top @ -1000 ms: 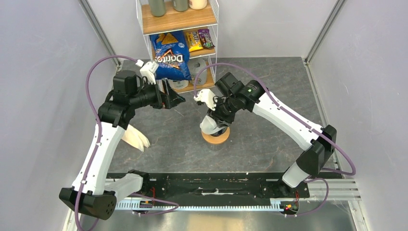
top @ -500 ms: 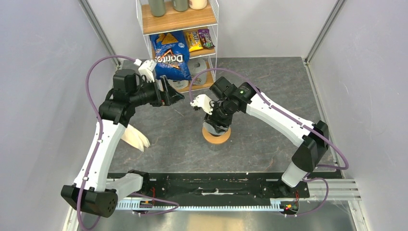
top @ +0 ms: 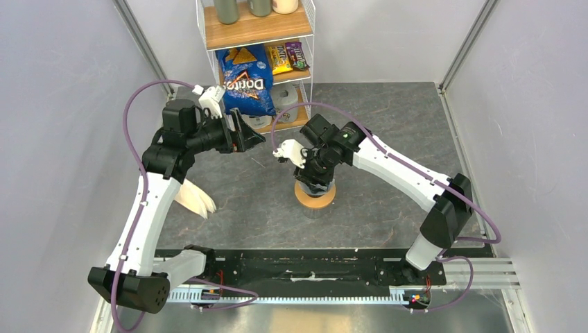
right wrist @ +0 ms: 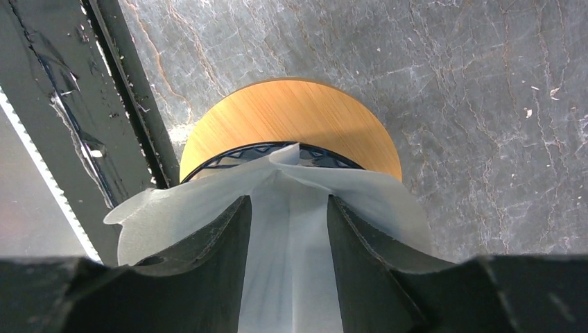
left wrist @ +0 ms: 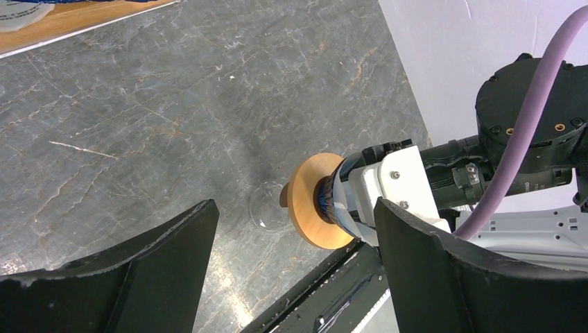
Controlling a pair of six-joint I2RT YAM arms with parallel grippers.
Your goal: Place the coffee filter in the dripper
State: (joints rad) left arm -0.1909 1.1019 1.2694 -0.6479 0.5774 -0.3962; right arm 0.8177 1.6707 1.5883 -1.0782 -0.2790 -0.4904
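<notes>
The white coffee filter (right wrist: pixel 173 215) sits point-down in the dark blue ribbed dripper (right wrist: pixel 236 156), its edges flaring over the rim. The dripper rests on a round wooden ring (right wrist: pixel 291 111). My right gripper (right wrist: pixel 288 201) reaches down into the filter. Its two fingers (right wrist: pixel 215 257) are spread apart and lie against the paper, which shows between and beside them, not pinched. From the top, the right gripper (top: pixel 315 177) covers the dripper. My left gripper (top: pixel 253 141) hangs open and holds nothing, up by the shelf. Its wrist view shows the dripper (left wrist: pixel 324 201) and filter (left wrist: pixel 343 198) from the side.
A wire shelf (top: pixel 256 28) with a Doritos bag (top: pixel 246 80) stands at the back. A fanned bundle of cream filters (top: pixel 196 200) lies by the left arm. A clear glass (left wrist: pixel 267 208) sits under the wooden ring (top: pixel 314 196). A black rail (right wrist: pixel 118 104) runs along the table's near edge.
My right gripper has lowered onto the dripper and its fingers have spread wider inside the filter, which it now covers from above. The left arm has barely shifted.
</notes>
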